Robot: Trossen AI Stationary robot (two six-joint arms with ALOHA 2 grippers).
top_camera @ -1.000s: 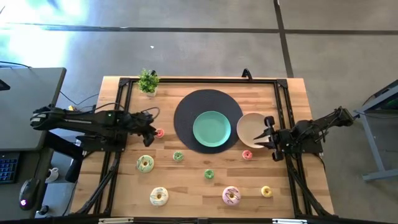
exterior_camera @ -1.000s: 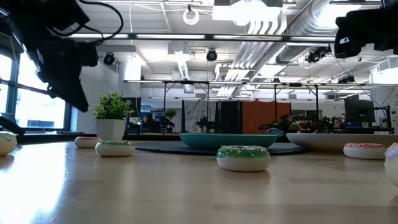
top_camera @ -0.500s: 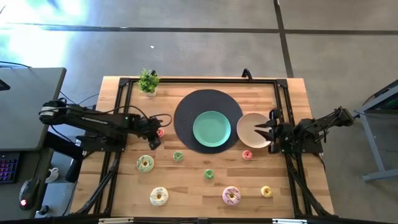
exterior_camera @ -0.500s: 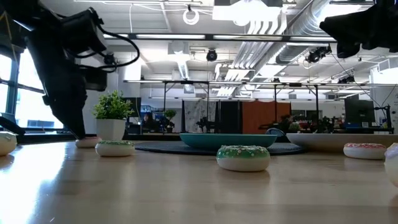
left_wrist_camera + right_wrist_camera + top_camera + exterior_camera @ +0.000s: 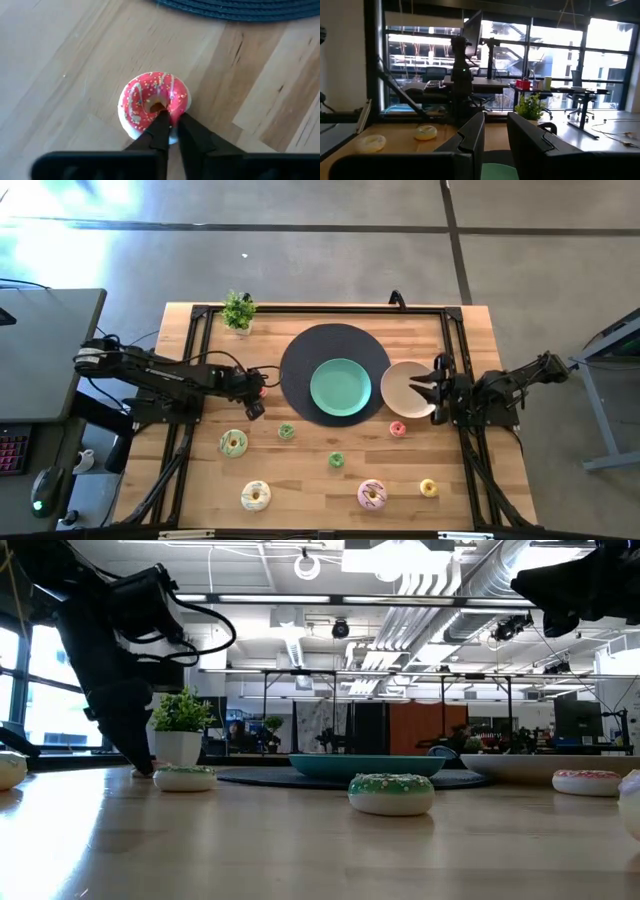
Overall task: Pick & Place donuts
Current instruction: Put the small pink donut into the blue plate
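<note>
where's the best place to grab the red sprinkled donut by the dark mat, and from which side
Grip the red sprinkled donut across one wall of its ring, one finger in the centre hole and one outside the rim, coming straight down from above. It lies flat on the table, hole facing up, so its wall is thin enough to pinch. The left gripper already sits this way on the side away from the dark mat.

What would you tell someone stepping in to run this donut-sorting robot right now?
Left gripper: down on the red sprinkled donut, fingers pinching its ring beside the dark mat; not lifted yet.
Right gripper: waiting above the tan bowl, fingers open, holding nothing.
Teal plate and bowl hold no donuts.
Seven other donuts lie loose on the table, such as the small green one and the pink one.
Done: none placed. Left: all of them.
</note>
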